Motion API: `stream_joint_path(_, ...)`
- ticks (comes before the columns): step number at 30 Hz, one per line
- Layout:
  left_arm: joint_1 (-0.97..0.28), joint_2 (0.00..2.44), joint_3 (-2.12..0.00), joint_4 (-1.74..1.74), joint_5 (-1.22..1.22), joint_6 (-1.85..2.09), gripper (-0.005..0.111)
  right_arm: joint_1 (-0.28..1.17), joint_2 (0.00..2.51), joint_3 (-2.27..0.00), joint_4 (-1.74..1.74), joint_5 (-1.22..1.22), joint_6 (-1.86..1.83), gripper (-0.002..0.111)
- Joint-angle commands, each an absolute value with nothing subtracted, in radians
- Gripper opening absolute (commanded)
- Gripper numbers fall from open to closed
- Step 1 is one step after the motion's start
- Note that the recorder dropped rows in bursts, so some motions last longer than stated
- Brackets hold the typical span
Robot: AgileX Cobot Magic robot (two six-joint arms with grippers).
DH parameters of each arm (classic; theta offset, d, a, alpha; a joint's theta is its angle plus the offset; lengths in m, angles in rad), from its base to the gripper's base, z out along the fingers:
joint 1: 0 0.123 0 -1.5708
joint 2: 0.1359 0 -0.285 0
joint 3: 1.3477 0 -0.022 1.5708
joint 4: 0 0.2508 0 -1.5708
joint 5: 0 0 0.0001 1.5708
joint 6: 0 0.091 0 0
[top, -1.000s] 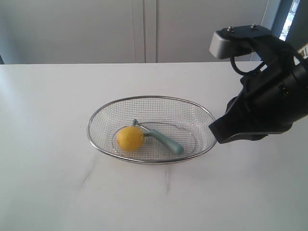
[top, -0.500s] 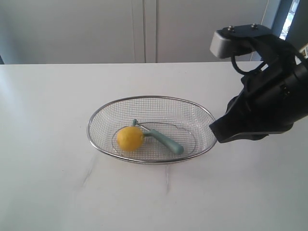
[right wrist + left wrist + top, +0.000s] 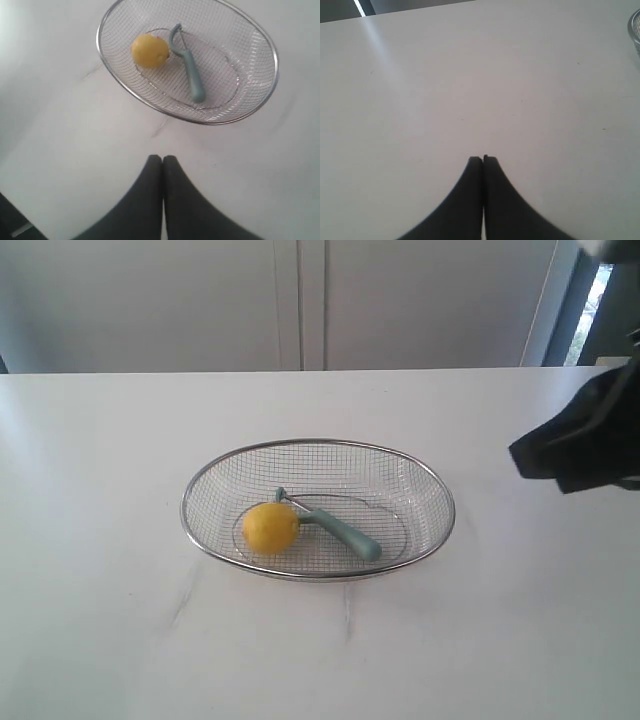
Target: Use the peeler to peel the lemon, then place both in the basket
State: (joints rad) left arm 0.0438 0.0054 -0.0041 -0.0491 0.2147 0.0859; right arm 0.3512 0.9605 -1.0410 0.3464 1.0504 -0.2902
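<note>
The wire mesh basket (image 3: pixel 430 485) (image 3: pixel 260 100) sits mid-table, and a sliver of its rim (image 3: pixel 635 30) shows in the left wrist view. Inside it lie the yellow lemon (image 3: pixel 270 528) (image 3: pixel 149 50) and the teal peeler (image 3: pixel 340 530) (image 3: pixel 191 75), its head touching the lemon. My right gripper (image 3: pixel 162 158) is shut with nothing in it, hanging above bare table clear of the basket; in the exterior view the dark arm (image 3: pixel 585 445) shows at the right edge. My left gripper (image 3: pixel 483 159) is shut and empty over bare table; the exterior view does not show it.
The white table (image 3: pixel 120 460) runs wide on all sides of the basket. Pale cabinet doors (image 3: pixel 300 300) stand behind its far edge. A dark strip (image 3: pixel 12 222) marks the table's edge in the right wrist view.
My right arm has pulled away to the right and back from the basket, now mostly out of the exterior view. The lemon, peeler and basket have not moved.
</note>
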Motion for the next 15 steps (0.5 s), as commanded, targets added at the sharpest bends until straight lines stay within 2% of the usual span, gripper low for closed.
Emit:
stream_joint_path(1,0.048,0.000,0.000,-0.050,0.211,0.087,0.000,0.268,0.897,-1.036,0.347,1.047,-0.290,0.000)
stream_joint_path(15,0.048,0.000,0.000,-0.050,0.211,0.087,0.000,0.001,0.559,-1.036,0.347,1.045,-0.290,0.000)
